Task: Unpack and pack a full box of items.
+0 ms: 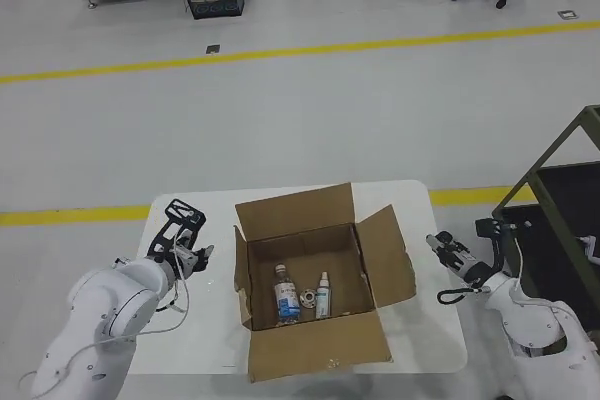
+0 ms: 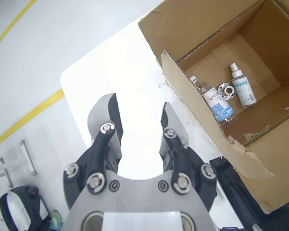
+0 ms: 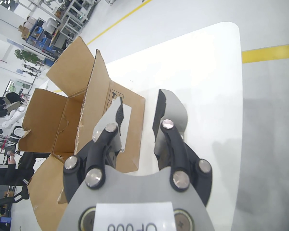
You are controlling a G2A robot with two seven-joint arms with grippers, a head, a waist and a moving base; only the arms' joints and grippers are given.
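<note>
Box (image 1: 308,245) first: sat in the middle of the table (image 1: 195,325), flaps flopped open all round. Held three bits on its floor, toward the near wall: clear bottle (image 1: 286,296) with a blue-and-white label, small metal flange (image 1: 307,297), spray bottle (image 1: 323,297). Both bottles: lay flat side by side, long axes running near-to-far, caps aimed at the far wall. Flange: tucked between them. Left gripper (image 2: 139,108): hung over bare table just beside the box's left wall, fingers spread, gripping nothing. Right gripper (image 3: 139,102): hovered by the table's right edge, just outside the right flap, spread wide too, empty.
</note>
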